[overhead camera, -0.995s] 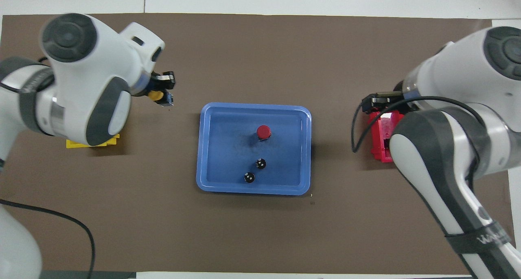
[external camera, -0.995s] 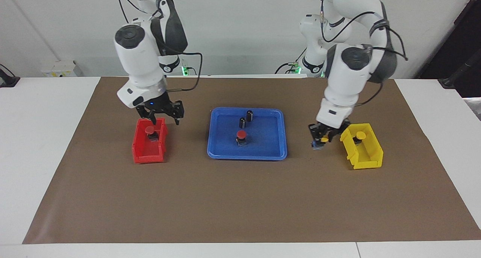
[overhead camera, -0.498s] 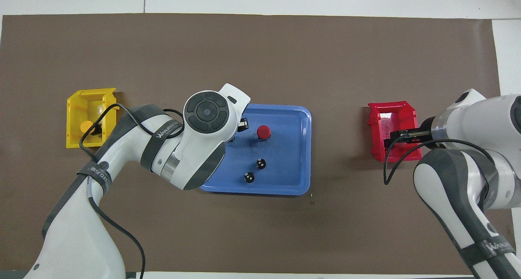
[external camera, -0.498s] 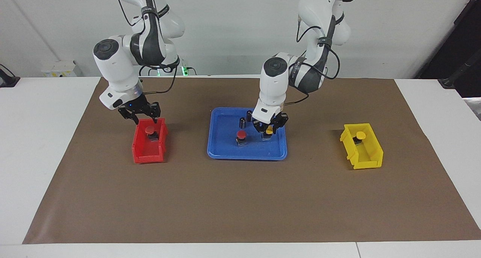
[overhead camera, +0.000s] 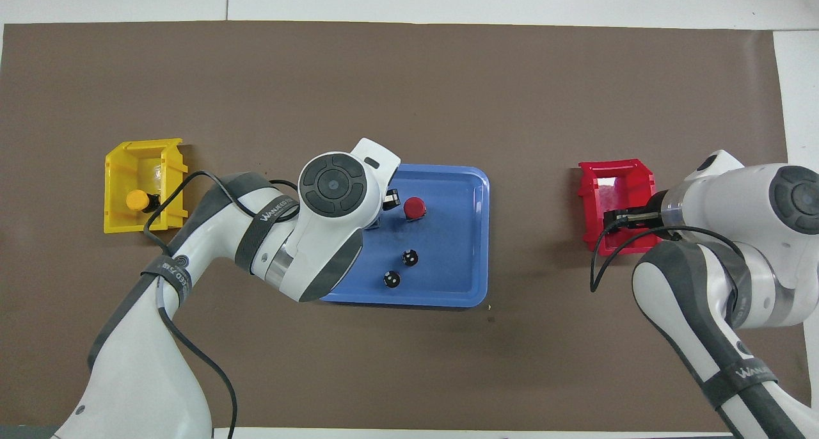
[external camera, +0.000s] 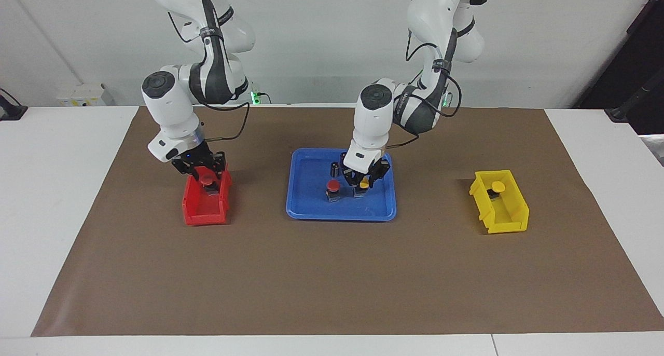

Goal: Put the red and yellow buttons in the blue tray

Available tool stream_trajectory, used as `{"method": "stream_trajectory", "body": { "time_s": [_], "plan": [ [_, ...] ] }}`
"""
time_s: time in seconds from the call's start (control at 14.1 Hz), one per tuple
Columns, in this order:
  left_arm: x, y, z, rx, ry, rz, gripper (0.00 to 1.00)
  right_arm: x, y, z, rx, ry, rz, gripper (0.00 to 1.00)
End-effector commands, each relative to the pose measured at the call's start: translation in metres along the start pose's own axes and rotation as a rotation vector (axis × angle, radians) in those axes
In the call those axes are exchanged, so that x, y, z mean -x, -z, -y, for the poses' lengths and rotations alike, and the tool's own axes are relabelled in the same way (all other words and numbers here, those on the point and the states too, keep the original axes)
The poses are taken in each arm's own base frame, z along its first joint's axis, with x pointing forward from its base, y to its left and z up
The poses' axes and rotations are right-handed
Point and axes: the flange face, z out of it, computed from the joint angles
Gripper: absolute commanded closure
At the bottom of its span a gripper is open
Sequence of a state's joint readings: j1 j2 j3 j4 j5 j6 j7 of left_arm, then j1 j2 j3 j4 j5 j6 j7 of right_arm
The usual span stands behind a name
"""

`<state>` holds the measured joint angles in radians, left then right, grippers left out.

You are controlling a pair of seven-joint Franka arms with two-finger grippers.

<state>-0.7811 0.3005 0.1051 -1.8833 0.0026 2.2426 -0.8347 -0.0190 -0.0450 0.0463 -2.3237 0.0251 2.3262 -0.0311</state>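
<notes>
The blue tray [external camera: 311, 210] lies mid-table, also in the overhead view [overhead camera: 480, 234]. One red button [external camera: 332, 186] stands in it [overhead camera: 414, 207]. My left gripper [external camera: 363, 183] is low over the tray beside that button, shut on a yellow button [external camera: 365, 182]; the arm hides this button from above. My right gripper [external camera: 206, 173] is down in the red bin [external camera: 205, 216], fingers open on either side of the second red button [external camera: 207, 178]. The second yellow button [external camera: 497, 186] sits in the yellow bin [external camera: 506, 218].
Two small dark cylinders [overhead camera: 410, 257] [overhead camera: 392, 278] stand in the tray on the side nearer the robots. The red bin [overhead camera: 614, 173] is toward the right arm's end, the yellow bin [overhead camera: 141, 151] toward the left arm's end. Brown paper covers the table.
My left gripper carried the yellow button from beside the yellow bin to the tray and lowered it next to the red button. My right gripper dropped into the red bin around the red button.
</notes>
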Motion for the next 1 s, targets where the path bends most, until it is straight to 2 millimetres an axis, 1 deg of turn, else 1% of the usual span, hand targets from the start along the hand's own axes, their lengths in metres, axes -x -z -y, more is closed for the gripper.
{"method": "stream_trajectory", "body": {
  "time_s": [0.0,0.07,0.14,0.21,0.28,0.36,0.43,0.5,0.57,0.64,0.71,0.78,0.85,0.92],
  "plan": [
    [0.002,-0.004,-0.004,0.024,0.016,-0.008,0.92,0.004,-0.009,-0.009,-0.012,0.013,-0.009,0.35],
    [0.001,-0.005,-0.003,0.024,0.016,-0.008,0.73,0.003,-0.009,-0.011,-0.011,0.021,-0.02,0.35],
    [0.002,-0.006,-0.003,0.02,0.016,-0.005,0.4,0.005,-0.012,-0.012,-0.011,0.022,-0.017,0.36],
    [0.002,-0.007,-0.002,0.012,0.016,0.0,0.24,0.007,-0.015,-0.012,-0.01,0.02,-0.023,0.38],
    [0.001,-0.006,-0.001,0.006,0.02,0.004,0.14,0.012,-0.018,-0.012,-0.009,0.021,-0.023,0.4],
    [0.001,0.001,-0.001,0.0,0.019,0.011,0.0,0.015,-0.022,-0.012,-0.008,0.021,-0.024,0.43],
    [-0.002,0.011,0.002,-0.014,0.021,0.025,0.0,0.016,-0.022,-0.012,-0.008,0.023,-0.023,0.53],
    [-0.007,0.031,0.007,-0.019,0.027,0.033,0.0,0.016,-0.022,-0.012,-0.008,0.024,-0.015,0.62],
    [-0.017,0.044,0.022,-0.033,0.048,0.045,0.0,0.014,-0.021,-0.012,-0.009,0.024,-0.01,0.69],
    [-0.041,0.059,0.055,-0.043,0.091,0.048,0.0,0.01,-0.015,-0.011,-0.01,0.026,-0.004,0.7],
    [-0.064,0.08,0.09,-0.035,0.053,0.044,0.0,0.0,-0.004,-0.011,-0.012,0.029,0.017,0.71],
    [-0.083,0.095,0.126,-0.039,-0.018,0.059,0.0,-0.012,0.009,-0.009,-0.017,0.032,0.043,0.71],
    [-0.1,0.114,0.157,-0.042,-0.064,0.071,0.0,-0.026,0.024,-0.006,-0.02,0.038,0.069,0.71],
    [-0.118,0.131,0.194,-0.046,-0.111,0.089,0.0,-0.041,0.042,0.002,-0.024,0.044,0.089,0.71]
  ]
}}
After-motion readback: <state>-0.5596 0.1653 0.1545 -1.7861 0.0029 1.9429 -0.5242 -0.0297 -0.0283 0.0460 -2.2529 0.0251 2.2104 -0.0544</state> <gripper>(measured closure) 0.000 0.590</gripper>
